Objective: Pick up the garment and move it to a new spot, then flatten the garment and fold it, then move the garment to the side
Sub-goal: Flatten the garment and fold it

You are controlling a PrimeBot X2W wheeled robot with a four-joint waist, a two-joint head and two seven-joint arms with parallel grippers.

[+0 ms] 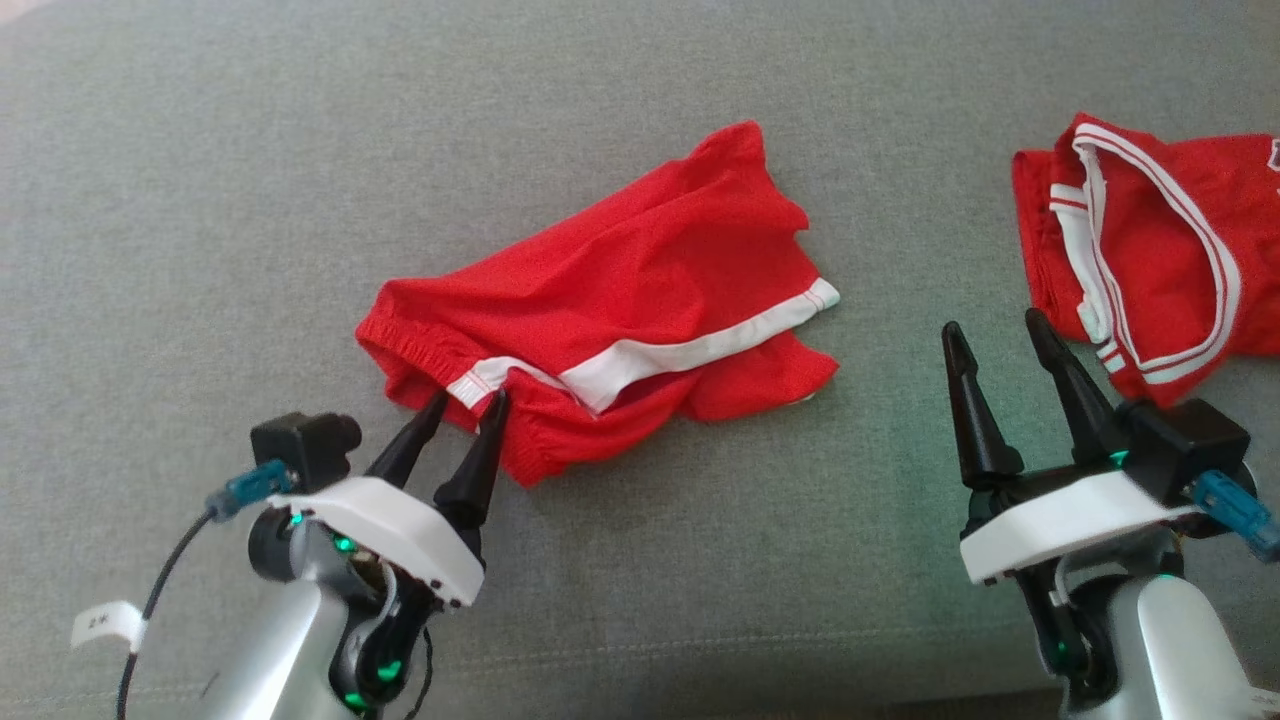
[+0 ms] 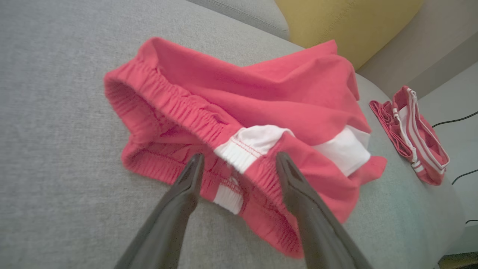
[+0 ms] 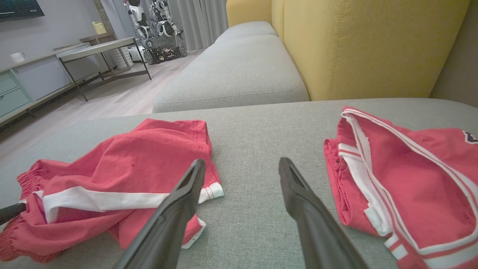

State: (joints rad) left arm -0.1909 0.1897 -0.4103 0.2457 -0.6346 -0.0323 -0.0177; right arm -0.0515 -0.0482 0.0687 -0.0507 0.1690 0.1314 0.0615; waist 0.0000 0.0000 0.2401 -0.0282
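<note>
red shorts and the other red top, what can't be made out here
- red shorts: head view, the lower leg lies under the upper layer, mostly hidden.
- red top: head and right wrist views, cut off by the right edge, so its full shape is unknown.
- left hand: open at the waistband; whether its tips touch the cloth cannot be told.

- The red shorts [image 1: 640,270] have a white side stripe and a gathered elastic waistband, and lie crumpled on the grey cushion [image 1: 200,200].
- The waistband gapes open at the lower left in the head view.
- The leg hems lie to the right, one tucked under.
</note>
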